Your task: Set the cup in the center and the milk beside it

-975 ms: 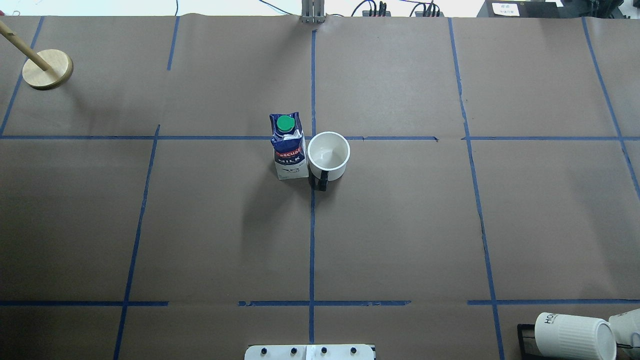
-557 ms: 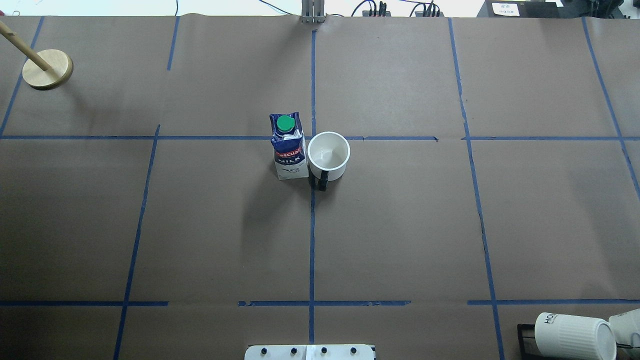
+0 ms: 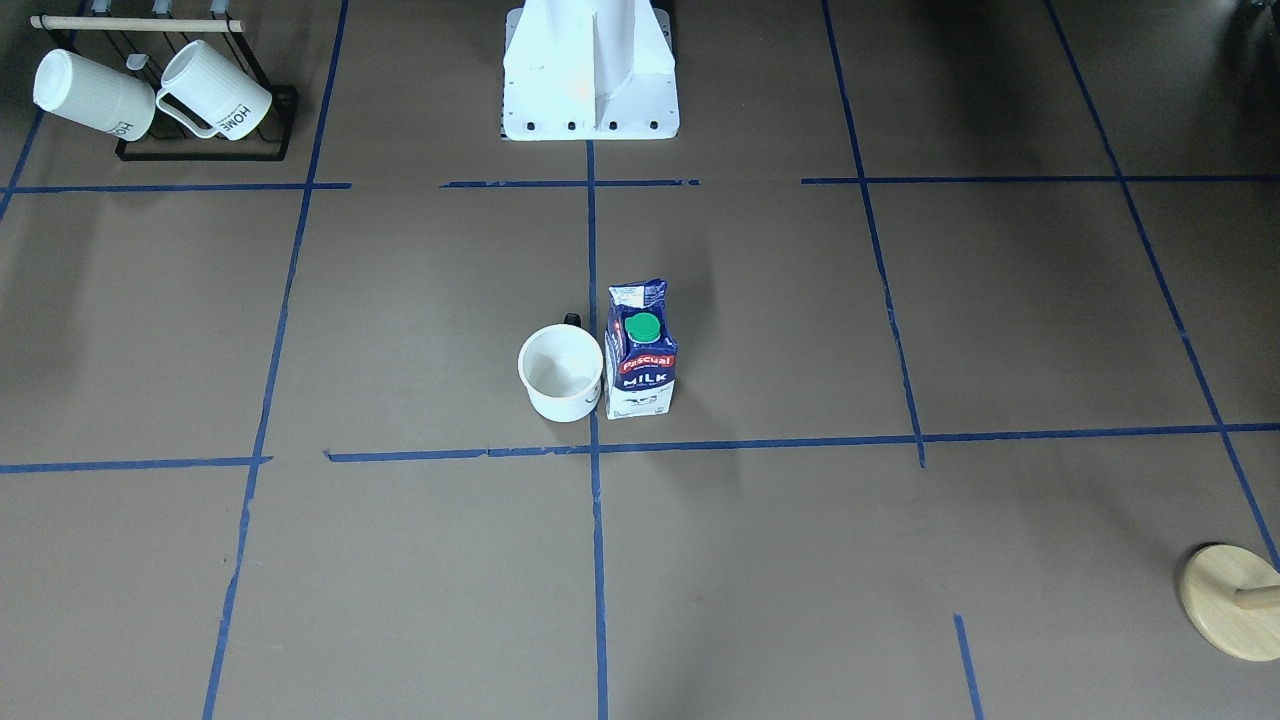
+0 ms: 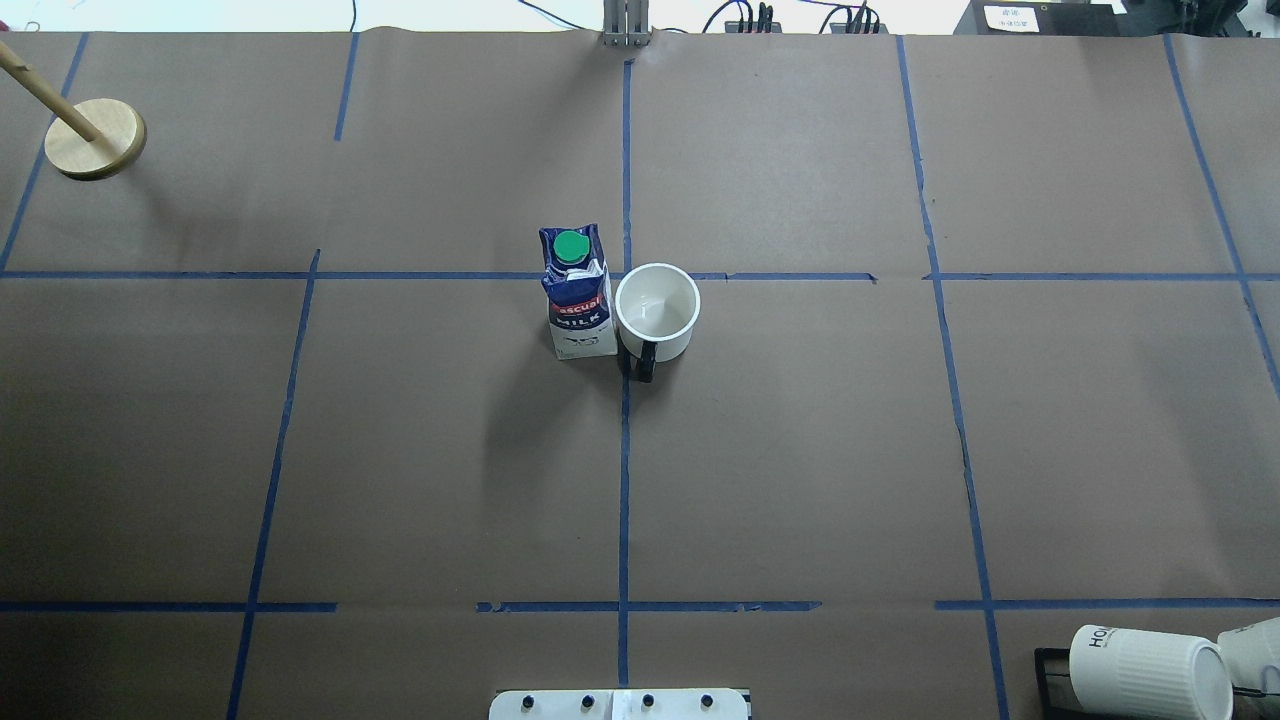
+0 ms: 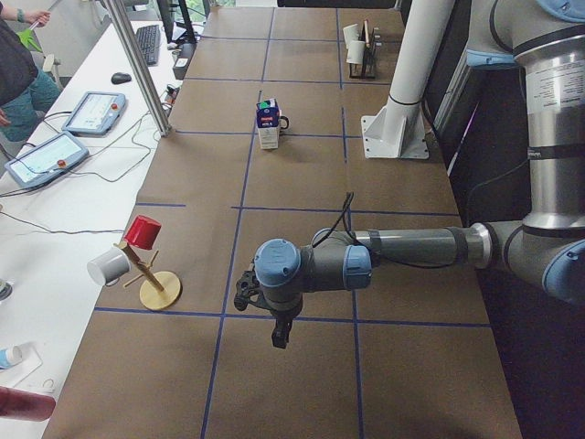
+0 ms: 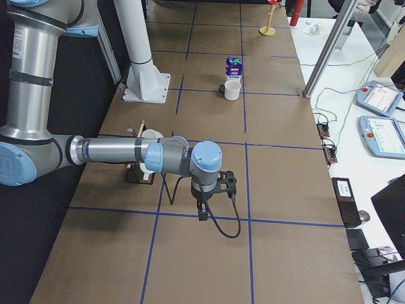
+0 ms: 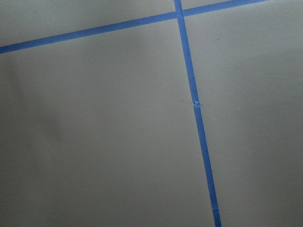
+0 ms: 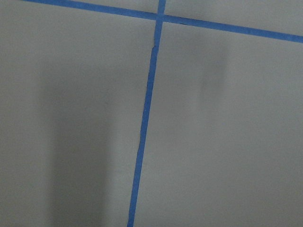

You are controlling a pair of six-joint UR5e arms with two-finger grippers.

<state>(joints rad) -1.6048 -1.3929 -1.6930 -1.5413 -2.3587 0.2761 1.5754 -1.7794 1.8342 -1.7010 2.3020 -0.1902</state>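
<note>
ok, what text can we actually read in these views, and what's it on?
"Pascual": red band on the milk carton.
"MILK": blue panel just under that band, same carton.
"HOME": seen upside down on the ribbed mug; the second ribbed mug reads the same.
Fine print on the carton's top flap and base: too small to read.
White label beyond the table's far edge: blurred, unreadable.

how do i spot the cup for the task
Start where the middle blue tape lines cross on the brown table. The cup stands upright at that crossing, beside the taller blue-and-white milk carton. It is smooth white with a dark handle, unlike the ribbed HOME mugs on the corner rack.
</note>
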